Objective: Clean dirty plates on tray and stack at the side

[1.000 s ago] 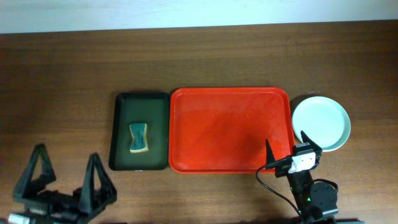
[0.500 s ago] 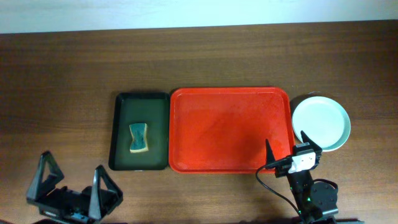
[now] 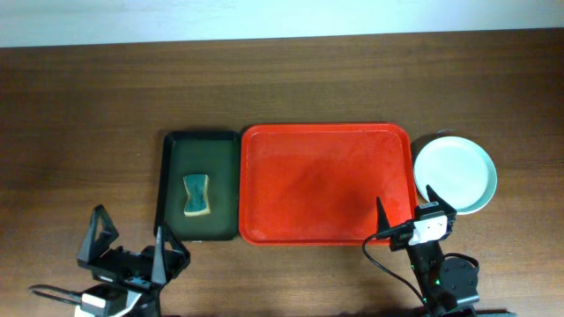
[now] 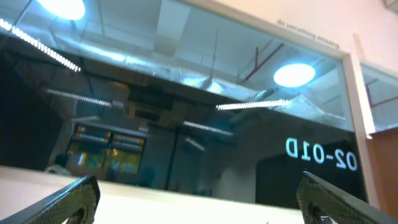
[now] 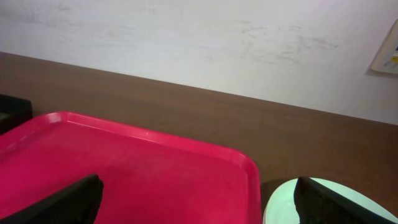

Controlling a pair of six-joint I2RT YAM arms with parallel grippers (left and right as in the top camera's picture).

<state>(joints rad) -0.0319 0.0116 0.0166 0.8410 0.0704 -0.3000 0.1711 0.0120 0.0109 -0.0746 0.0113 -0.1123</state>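
Left gripper (image 3: 129, 236): at the table's near edge, at 7 o'clock of the dark green tray; jaws spread wide, nothing between them. Its wrist camera looked up at glass with reflected ceiling lights.
Right gripper (image 3: 404, 206): at the near edge, at 5 o'clock of the red tray; jaws wide apart, holding nothing.
Right fingers (image 5: 69, 200): in the overhead view one tip covered the red tray's near right corner, the other the near rim of the plates.
Cable (image 3: 381, 261): a black loop at 9 o'clock of the right arm, hanging in the air.
Red tray (image 3: 317, 180): mid-table, long sides running 9 to 3 o'clock.
Dark green tray (image 3: 171, 180): just beside the red tray at its 9 o'clock, rims close or touching.
Sponge (image 3: 196, 195): yellow with a blue-green top, waisted, inside the dark green tray toward its near half.
Plates (image 3: 455, 174): on the wood at 3 o'clock of the red tray, just off its rim; a pale round top plate, the count beneath could not be told.
Table (image 3: 106, 97): dark brown wood.
Wall (image 3: 282, 18): pale, along the far edge at 12 o'clock.
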